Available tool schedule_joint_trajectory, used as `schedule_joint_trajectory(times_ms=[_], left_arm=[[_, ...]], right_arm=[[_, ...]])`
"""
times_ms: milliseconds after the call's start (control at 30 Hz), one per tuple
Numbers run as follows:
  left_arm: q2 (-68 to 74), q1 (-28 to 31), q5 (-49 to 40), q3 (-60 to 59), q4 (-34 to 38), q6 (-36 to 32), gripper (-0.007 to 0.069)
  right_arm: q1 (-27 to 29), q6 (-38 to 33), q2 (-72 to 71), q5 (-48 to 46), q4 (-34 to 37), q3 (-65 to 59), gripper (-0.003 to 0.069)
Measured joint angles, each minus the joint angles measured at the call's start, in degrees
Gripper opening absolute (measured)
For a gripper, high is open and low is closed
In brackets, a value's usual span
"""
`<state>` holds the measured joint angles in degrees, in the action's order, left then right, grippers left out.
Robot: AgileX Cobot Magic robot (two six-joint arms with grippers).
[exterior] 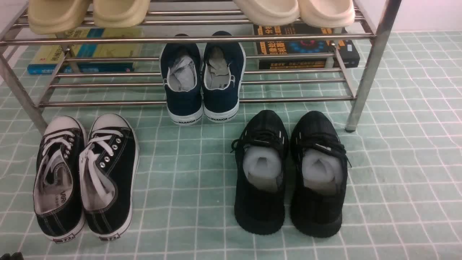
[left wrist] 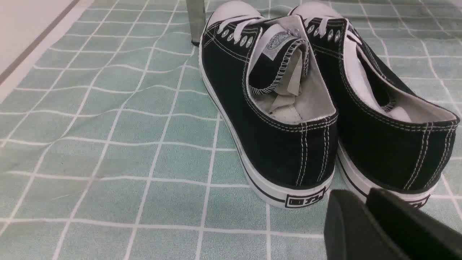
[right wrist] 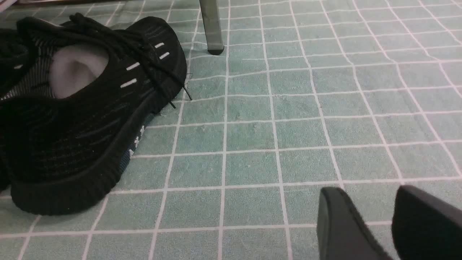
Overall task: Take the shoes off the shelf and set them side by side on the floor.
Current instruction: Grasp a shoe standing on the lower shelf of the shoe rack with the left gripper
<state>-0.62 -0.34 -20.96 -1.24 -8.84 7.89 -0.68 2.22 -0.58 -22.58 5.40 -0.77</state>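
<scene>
Navy shoes (exterior: 202, 83) sit heels-out at the front edge of the shelf's (exterior: 108, 103) lower tier, handy to grab; right gripper (right wrist: 364, 191) hangs apart and empty by the floor (exterior: 187, 180), left gripper (left wrist: 355, 196) I can't tell.

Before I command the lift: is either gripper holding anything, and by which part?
Nothing is held. The right gripper is open over bare floor; the left gripper holds nothing either. Both navy shoes sit untouched on the shelf.
</scene>
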Motion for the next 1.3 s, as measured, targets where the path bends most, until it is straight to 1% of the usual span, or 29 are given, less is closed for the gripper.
schedule_joint_trajectory(times_ms=[1133, 1200, 1300], left_arm=[[0.0, 0.0, -0.04, 0.0, 0.21, 0.43, 0.0144], [0.0, 0.0, -0.04, 0.0, 0.99, 1.41, 0.0144], [0.0, 0.0, 0.07, 0.0, 8.51, 7.92, 0.0144]], right_arm=[[0.0, 0.0, 0.0, 0.0, 0.0, 0.0, 0.0239], [0.0, 0.0, 0.0, 0.0, 0.0, 0.0, 0.0239], [0.0, 0.0, 0.0, 0.0, 0.0, 0.0, 0.0239]])
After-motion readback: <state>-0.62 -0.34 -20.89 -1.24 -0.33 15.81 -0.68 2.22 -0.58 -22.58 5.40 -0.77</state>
